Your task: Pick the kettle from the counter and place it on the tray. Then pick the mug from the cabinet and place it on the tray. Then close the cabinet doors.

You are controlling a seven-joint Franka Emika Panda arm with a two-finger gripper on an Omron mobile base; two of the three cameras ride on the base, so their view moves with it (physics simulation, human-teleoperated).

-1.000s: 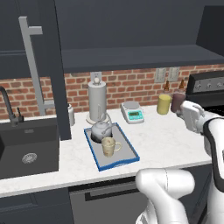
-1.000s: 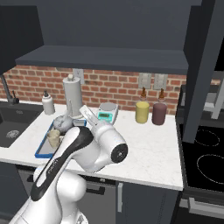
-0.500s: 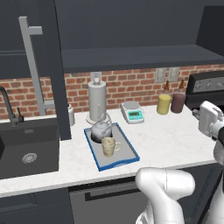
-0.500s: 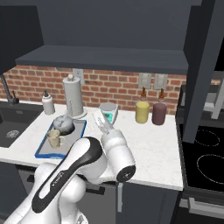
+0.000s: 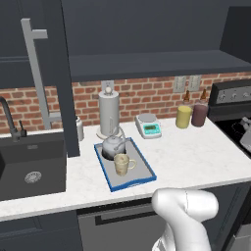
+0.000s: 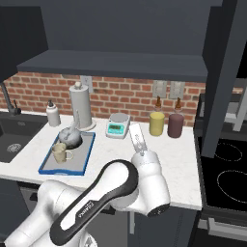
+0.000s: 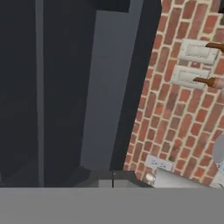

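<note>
Kettle and mug on tray; pincer closed, empty.

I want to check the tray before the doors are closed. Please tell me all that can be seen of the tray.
The tray is a flat rectangle with a grey floor and a raised blue rim. It lies flat on the white counter, in front of the paper-towel roll, slightly turned against the counter edge. The grey kettle stands on its rear part and the cream mug just in front of it. Its front right corner is bare.
</note>
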